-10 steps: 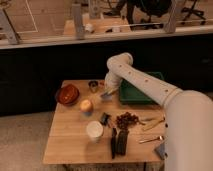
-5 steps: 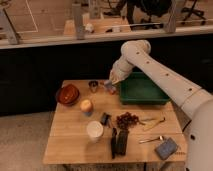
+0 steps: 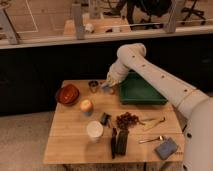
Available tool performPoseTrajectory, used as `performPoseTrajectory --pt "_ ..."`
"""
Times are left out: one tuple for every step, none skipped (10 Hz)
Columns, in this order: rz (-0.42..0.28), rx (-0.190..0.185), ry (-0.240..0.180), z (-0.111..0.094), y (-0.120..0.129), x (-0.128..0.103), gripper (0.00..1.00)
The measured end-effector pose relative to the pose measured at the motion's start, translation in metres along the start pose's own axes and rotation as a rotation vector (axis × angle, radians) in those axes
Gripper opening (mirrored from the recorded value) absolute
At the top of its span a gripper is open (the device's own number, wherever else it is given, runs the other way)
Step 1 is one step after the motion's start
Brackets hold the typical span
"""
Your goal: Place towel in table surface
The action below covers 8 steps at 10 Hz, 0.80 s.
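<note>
My gripper [image 3: 108, 84] hangs at the end of the white arm, which reaches in from the right. It is over the back of the wooden table [image 3: 70, 142], just right of a small metal cup [image 3: 93, 86] and left of the green tray [image 3: 141, 91]. A small bluish patch shows at its tip; I cannot tell what it is. A blue-grey folded cloth, possibly the towel [image 3: 166, 148], lies at the table's front right corner, far from the gripper.
A red bowl [image 3: 68, 94] stands at the back left. An orange fruit on a cup [image 3: 86, 106], a white cup [image 3: 94, 130], dark flat objects [image 3: 119, 142], a dark red cluster [image 3: 127, 120] and utensils [image 3: 153, 123] fill the middle and right.
The arm has lifted but stayed near the table's back edge beside the metal cup.
</note>
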Motion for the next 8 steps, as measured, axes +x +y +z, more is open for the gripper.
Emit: performPoseTrajectory --pt "-0.008 -0.015 -0.006 0.023 0.004 -0.001 0.0" --pt "-0.013 -0.032 -0.011 0.044 0.008 -0.002 0.0" --pt "-0.015 -0.044 -0.015 0.059 0.01 -0.001 0.0" --pt "-0.016 -0.058 -0.019 0.074 0.012 0.0 0.0" --pt "-0.022 -0.078 -0.021 0.088 0.013 -0.002 0.07" --pt "-0.032 -0.095 -0.017 0.096 0.012 -0.004 0.17" --pt "-0.036 -0.109 -0.016 0.104 0.014 -0.006 0.25" --pt "-0.037 -0.123 -0.015 0.112 0.015 -0.008 0.35"
